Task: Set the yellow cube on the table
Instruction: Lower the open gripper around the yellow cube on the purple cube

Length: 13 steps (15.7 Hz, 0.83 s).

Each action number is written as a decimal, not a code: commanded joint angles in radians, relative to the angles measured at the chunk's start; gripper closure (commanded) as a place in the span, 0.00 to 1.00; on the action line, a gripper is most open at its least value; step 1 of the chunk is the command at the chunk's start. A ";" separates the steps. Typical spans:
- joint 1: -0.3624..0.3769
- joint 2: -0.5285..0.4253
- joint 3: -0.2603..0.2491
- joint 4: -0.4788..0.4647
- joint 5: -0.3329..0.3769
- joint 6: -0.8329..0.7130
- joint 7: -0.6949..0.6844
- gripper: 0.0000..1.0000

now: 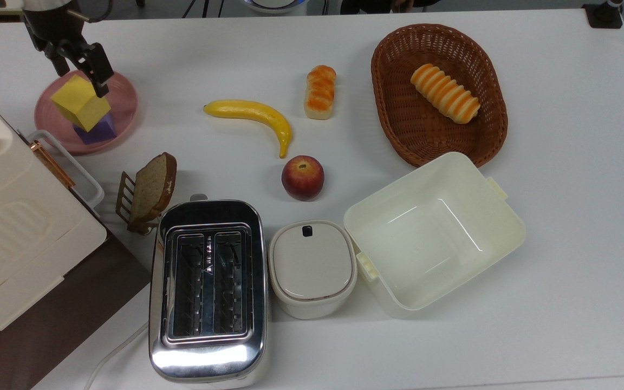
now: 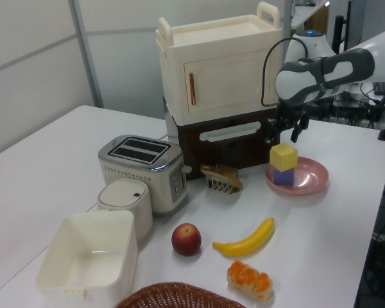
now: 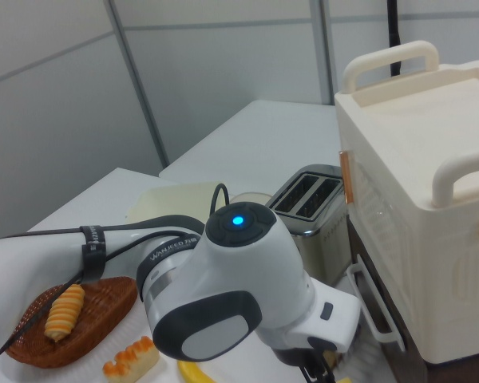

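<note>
We see the gripper (image 1: 76, 58), its fingers spread and grasping nothing, poised just above the yellow cube (image 1: 78, 102), which sits atop the purple cube (image 1: 101, 128) on the pink plate (image 1: 122, 97).

Overhead, oblique side, arm-close — shared table (image 1: 561, 271)

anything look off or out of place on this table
The yellow cube sits stacked on the purple cube on the pink plate, twisted off square with it. The open tool hovers just above.

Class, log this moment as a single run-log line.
gripper: open, above yellow cube | cube: on purple cube, pink plate | not grasped
</note>
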 commanded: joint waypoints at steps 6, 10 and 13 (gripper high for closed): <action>-0.014 0.039 0.004 -0.010 0.005 0.065 -0.020 0.00; -0.014 0.043 0.004 -0.010 0.004 0.073 -0.020 0.00; -0.014 0.045 0.004 -0.010 0.004 0.080 -0.020 0.00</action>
